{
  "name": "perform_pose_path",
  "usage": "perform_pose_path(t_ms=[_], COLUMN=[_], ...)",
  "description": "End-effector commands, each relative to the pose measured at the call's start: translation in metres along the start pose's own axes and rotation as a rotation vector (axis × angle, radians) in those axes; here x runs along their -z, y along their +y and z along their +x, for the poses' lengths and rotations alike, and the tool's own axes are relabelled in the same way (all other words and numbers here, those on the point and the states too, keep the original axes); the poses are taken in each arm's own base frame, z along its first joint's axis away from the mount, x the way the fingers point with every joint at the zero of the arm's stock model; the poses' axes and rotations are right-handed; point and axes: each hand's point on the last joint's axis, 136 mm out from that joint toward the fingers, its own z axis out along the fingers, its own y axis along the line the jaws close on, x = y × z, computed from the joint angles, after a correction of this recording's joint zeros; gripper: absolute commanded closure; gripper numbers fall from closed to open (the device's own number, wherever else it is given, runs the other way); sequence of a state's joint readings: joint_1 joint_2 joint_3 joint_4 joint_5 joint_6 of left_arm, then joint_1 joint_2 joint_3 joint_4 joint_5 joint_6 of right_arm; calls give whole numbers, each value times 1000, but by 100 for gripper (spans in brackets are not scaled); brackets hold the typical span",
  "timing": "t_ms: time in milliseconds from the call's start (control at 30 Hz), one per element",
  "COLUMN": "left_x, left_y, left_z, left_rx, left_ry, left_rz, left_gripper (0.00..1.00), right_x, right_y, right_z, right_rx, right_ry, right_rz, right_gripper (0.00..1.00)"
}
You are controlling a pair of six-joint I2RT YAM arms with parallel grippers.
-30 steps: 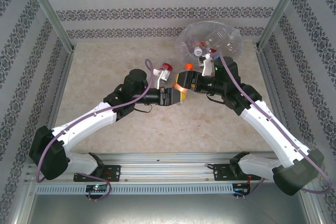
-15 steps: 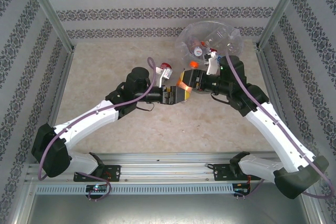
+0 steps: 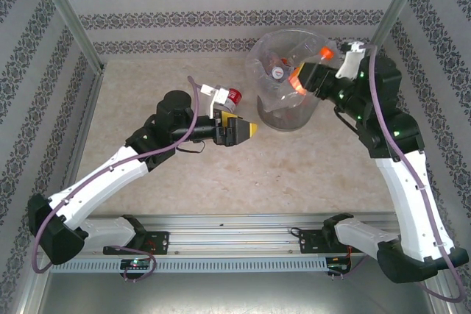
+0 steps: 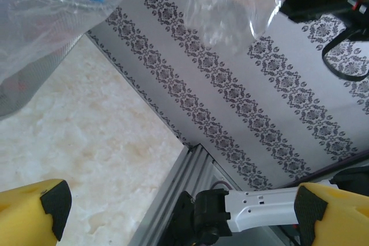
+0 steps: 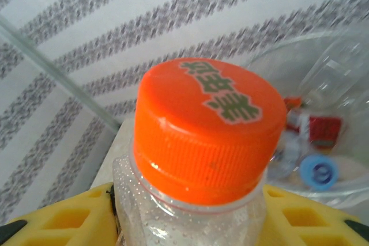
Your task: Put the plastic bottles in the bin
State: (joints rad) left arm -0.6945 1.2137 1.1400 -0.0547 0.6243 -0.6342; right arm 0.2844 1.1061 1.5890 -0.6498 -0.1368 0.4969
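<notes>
You're at the drop step: back right on the desk (image 3: 184,174) sits the bin (image 3: 285,117), and your right end effector (image 3: 305,79) is clamped on a clear bottle (image 5: 190,205) at its rim. Next, get it over the opening and let go, then send the wide-open, empty left end effector (image 3: 241,130) for the red-labelled bottle (image 3: 234,96) beside it. The orange cap (image 5: 210,125) has green Chinese-looking characters, can't make them out.

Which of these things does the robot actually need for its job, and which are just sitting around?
Job: orange-capped bottle, gripped; red-labelled bottle on the table; bin; bottles already in it.
Just there: table, patterned walls, metal rail.
</notes>
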Motion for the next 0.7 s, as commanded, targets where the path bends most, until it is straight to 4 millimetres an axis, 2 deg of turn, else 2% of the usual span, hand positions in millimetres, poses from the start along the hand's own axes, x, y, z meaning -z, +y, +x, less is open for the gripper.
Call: perform_pose_path(t_ms=[0, 133, 333, 533, 667], left_x=[6, 10, 19, 28, 33], left_y=[0, 7, 22, 47, 53], left_z=[3, 6, 15, 27, 33], left_rx=[-49, -59, -69, -73, -64], left_ry=[20, 32, 61, 107, 128], left_rz=[-52, -100, -198, -330, -366], left_gripper=[0, 0, 0, 0, 0], right_x=[-2, -17, -56, -100, -129], right_y=[-19, -32, -48, -74, -88], right_z=[-26, -51, -70, -75, -73], right_rx=[48, 62, 96, 132, 153], right_ry=[-82, -143, -143, -101, -71], right_rz=[113, 184, 245, 338, 380], right_gripper=[51, 52, 52, 51, 52])
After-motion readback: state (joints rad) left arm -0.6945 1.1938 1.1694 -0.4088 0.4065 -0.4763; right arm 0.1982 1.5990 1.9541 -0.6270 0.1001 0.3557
